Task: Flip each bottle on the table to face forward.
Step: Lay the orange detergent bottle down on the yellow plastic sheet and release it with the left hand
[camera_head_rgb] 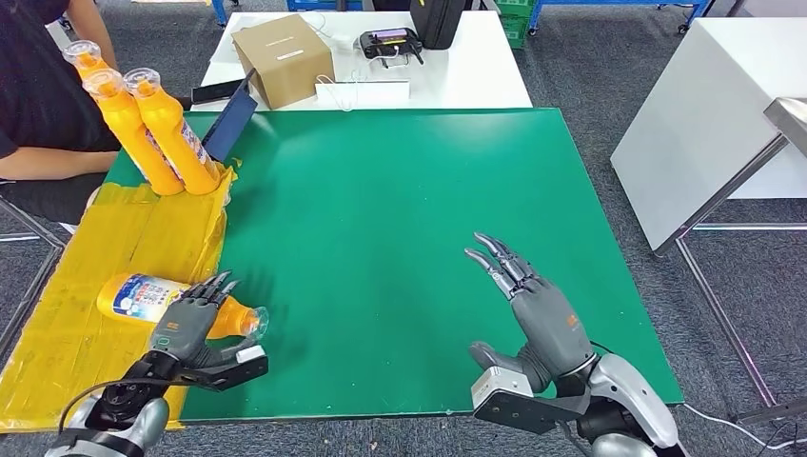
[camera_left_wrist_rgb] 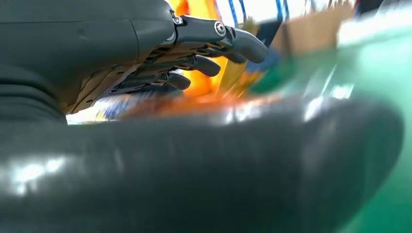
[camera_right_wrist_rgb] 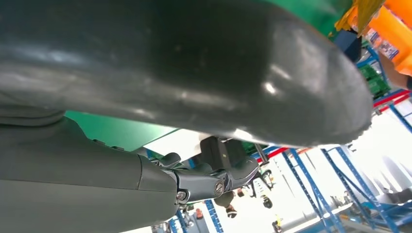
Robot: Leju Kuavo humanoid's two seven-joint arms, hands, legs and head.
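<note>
**Left hand over the lying bottle**

An orange bottle (camera_head_rgb: 143,297) lies on its side on the yellow sheet (camera_head_rgb: 57,333). The left hand (camera_head_rgb: 186,326) is over it, fingers open. The right hand (camera_head_rgb: 538,314) is spread above the green surface (camera_head_rgb: 400,209), holding nothing. Three bottles (camera_head_rgb: 157,133) stand far back.

No legible text, even on the bottle (camera_head_rgb: 143,296) label.

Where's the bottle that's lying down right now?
In the head view the lying bottle is near left, on the yellow sheet at the green mat's edge, under the left hand.
</note>
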